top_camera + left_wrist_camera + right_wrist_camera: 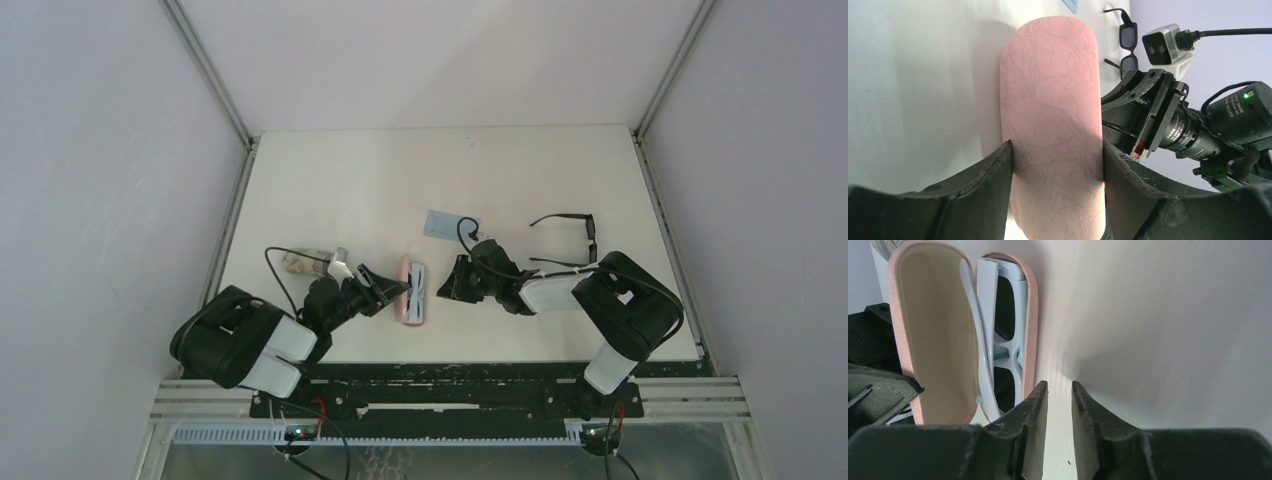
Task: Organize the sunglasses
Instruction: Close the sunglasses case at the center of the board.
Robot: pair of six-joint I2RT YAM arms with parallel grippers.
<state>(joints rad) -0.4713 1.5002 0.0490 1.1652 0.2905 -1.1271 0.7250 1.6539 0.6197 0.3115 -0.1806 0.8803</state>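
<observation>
The black-framed sunglasses (572, 238) lie unfolded on the table at the right, beside my right arm; the left wrist view shows them far off (1127, 44). A pink case (413, 290) stands open at the centre, with white-framed sunglasses (998, 330) lying in its lower half. My left gripper (1057, 150) is shut on the raised pink lid (1053, 110), one finger on each side. My right gripper (1059, 385) sits just right of the pink case (1030, 315), low over the table. Its jaws stand a narrow gap apart with nothing between them.
A light-blue cloth (450, 225) lies behind the right gripper. A grey-patterned case (305, 262) rests at the left, next to my left arm. The table's side rails and white walls close in both flanks.
</observation>
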